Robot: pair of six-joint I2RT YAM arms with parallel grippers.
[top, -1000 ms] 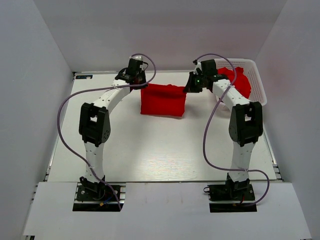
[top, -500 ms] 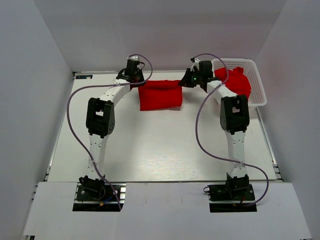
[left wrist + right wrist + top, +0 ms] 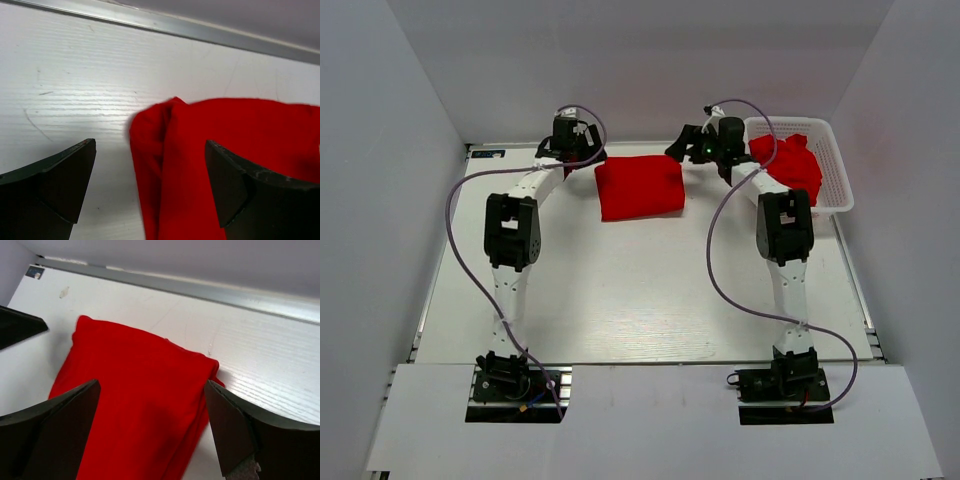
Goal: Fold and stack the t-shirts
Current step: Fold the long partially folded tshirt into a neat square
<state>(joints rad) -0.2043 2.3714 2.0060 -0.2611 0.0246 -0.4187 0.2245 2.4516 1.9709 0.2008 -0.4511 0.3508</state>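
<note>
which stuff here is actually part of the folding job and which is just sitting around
Part of the job:
- folded red t-shirt
- crumpled red t-shirt heap

Just lying about:
- white lattice basket holding that heap
- table under the folded one

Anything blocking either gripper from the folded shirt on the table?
Nothing visible does. The left gripper and right gripper both stand open at opposite sides of the folded t-shirt, with only bare table around it.
</note>
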